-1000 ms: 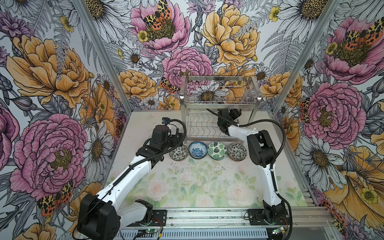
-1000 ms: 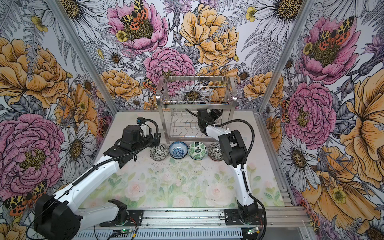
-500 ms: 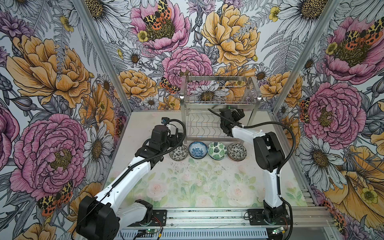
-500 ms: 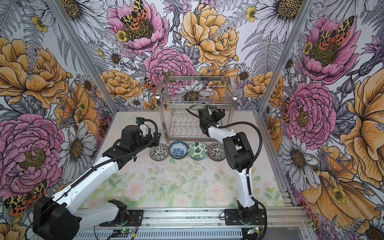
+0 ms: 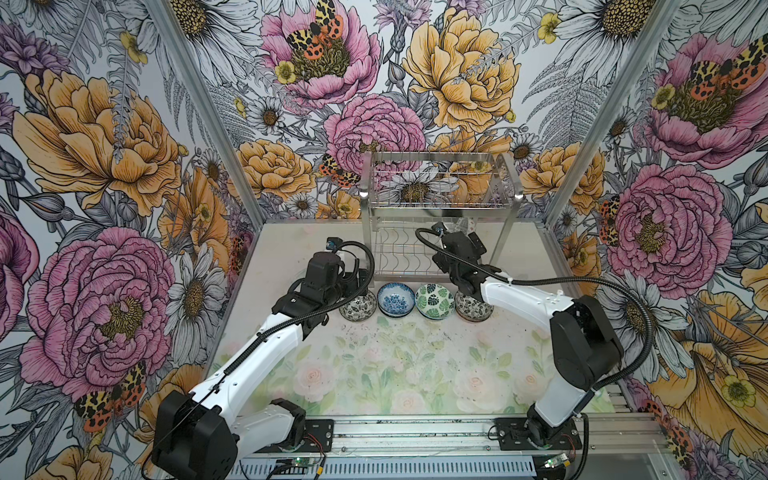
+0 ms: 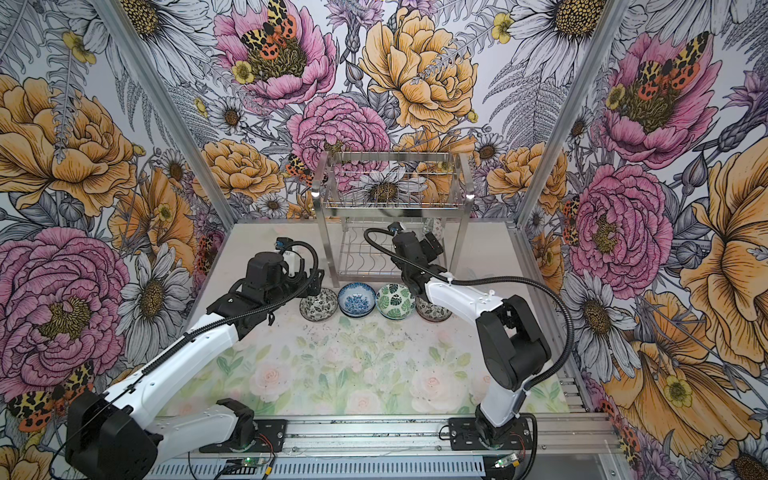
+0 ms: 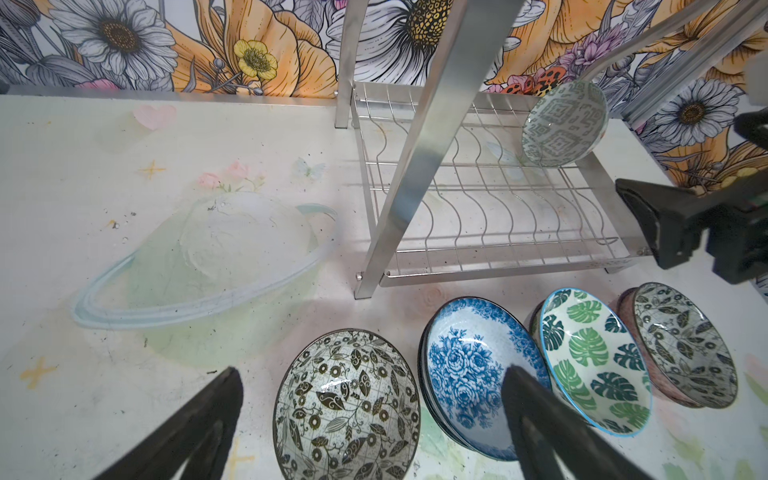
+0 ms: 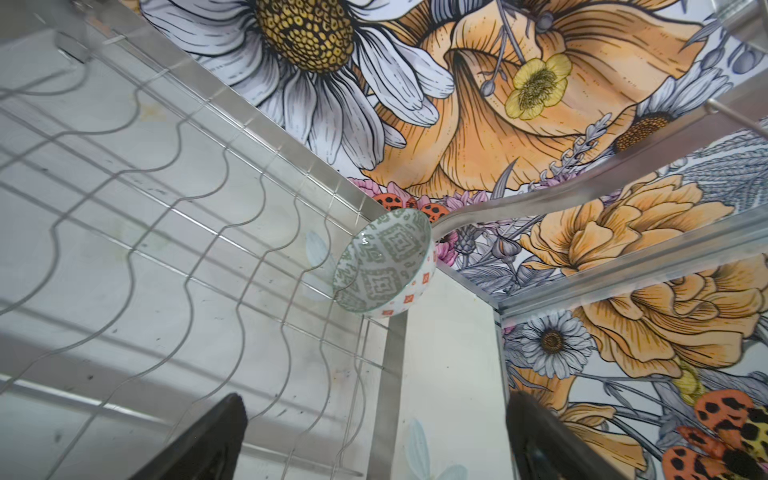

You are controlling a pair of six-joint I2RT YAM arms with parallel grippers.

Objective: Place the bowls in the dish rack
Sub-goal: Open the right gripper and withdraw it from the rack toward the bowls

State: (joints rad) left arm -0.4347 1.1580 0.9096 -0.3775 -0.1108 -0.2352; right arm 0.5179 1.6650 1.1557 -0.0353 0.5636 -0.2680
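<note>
While top views obscure it, wrist views show racked bowl [image 8: 384, 262].

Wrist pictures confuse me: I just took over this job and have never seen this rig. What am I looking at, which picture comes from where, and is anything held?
A white left arm and right arm, each ending in a two-fingered tool, work over a table. The two wide pictures come from one overhead camera head. The other two come from cameras on the wrists, looking past the black fingers. Before the steel dish rack, four bowls sit in a row: black-white floral bowl, blue floral bowl, green leaf bowl, and a dark-leaf bowl partly behind the right arm. A green geometric bowl stands on edge in the rack's lower tier. The left tool is open beside the black-white floral bowl; the right tool is open at the rack. Neither holds anything.
</note>
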